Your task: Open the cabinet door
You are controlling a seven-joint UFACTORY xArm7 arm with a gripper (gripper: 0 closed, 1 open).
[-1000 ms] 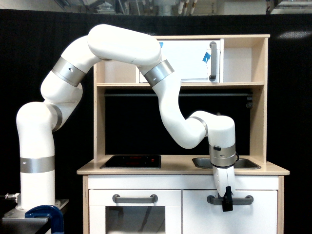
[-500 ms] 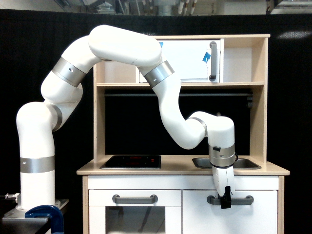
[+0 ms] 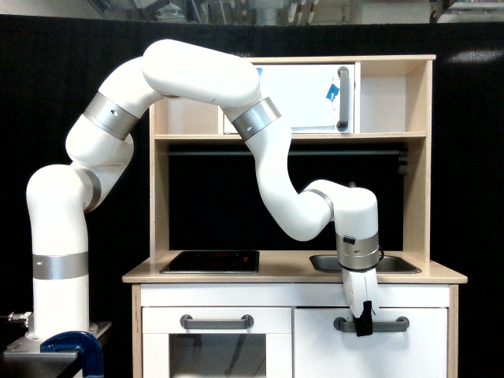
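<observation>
The gripper [image 3: 363, 324] is positioned over the horizontal handle [image 3: 371, 323] of the cabinet door [image 3: 372, 350]; jaw state cannot be determined.

A robot lab, I think.
I see a toy kitchen [image 3: 291, 276] before black curtains [image 3: 71, 71], ceiling pipes above.

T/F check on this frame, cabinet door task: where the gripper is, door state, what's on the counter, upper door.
1. The gripper is at the grey bar handle of the cabinet door. True.
2. The cabinet door is swung wide open. False: it looks flush with the front.
3. The gripper is on the oven door handle. False: that handle is free, toward the exterior view's left.
4. A sink is set in the counter above the cabinet door. True.
5. The upper door has a vertical handle. True.
</observation>
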